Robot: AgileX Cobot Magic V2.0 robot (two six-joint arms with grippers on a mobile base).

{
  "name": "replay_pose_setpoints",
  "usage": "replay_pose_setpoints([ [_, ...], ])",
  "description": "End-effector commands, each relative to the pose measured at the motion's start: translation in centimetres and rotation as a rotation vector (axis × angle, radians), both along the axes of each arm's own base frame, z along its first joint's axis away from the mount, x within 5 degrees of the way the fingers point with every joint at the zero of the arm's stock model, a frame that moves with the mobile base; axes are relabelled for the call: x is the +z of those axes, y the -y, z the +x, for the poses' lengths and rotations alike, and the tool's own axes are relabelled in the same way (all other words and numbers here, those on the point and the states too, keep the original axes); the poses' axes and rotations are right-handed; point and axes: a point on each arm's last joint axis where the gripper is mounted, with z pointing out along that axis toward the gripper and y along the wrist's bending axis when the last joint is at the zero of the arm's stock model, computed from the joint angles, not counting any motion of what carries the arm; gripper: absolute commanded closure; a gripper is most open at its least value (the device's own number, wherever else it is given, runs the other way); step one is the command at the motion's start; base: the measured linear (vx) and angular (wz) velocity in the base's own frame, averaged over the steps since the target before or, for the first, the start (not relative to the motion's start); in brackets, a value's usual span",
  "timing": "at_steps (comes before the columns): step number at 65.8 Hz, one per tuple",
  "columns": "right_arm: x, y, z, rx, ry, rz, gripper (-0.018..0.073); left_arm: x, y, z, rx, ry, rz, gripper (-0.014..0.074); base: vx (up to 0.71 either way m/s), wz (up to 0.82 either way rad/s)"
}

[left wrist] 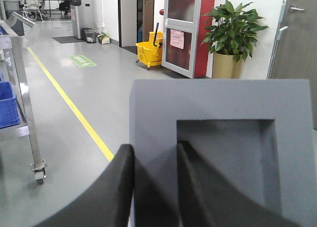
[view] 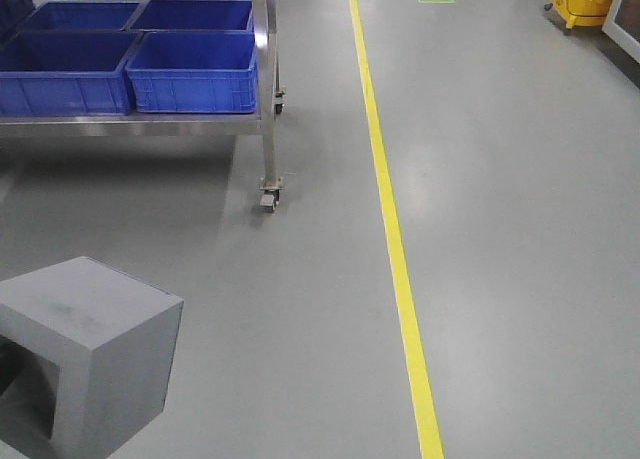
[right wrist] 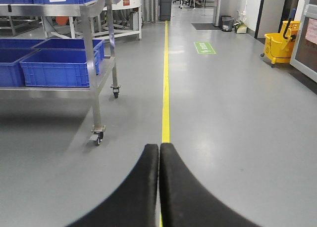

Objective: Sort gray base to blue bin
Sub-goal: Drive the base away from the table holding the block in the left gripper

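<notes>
The gray base (left wrist: 223, 108) fills the left wrist view, its square recessed pocket facing the camera. My left gripper (left wrist: 153, 148) is shut on the pocket's left wall, one black finger outside the block and one inside the pocket. In the front view the gray base (view: 95, 354) hangs at the lower left above the floor. The blue bin (view: 195, 74) stands with other blue bins on a steel cart's lower shelf at the upper left, well away from the block. It also shows in the right wrist view as the blue bin (right wrist: 59, 68). My right gripper (right wrist: 159, 147) is shut and holds nothing.
The steel cart (view: 268, 129) rolls on castors (view: 270, 194). A yellow floor line (view: 395, 239) runs along the gray floor. A yellow mop bucket (left wrist: 149, 54), a potted plant (left wrist: 230, 34) and doors stand along the wall.
</notes>
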Motion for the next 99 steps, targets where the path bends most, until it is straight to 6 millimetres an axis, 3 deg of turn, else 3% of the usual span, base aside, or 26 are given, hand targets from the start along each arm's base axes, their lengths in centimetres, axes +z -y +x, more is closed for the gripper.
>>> replay_pose_setpoints([
  [1, 0.24, -0.01, 0.02, 0.0, 0.071, -0.011, 0.0568, 2.1, 0.04, -0.1, -0.011, 0.113, -0.081, 0.0602, 0.39, -0.04],
  [99, 0.24, -0.01, 0.02, 0.0, 0.071, -0.011, 0.0568, 2.1, 0.04, -0.1, -0.011, 0.113, -0.081, 0.0602, 0.38, 0.08],
])
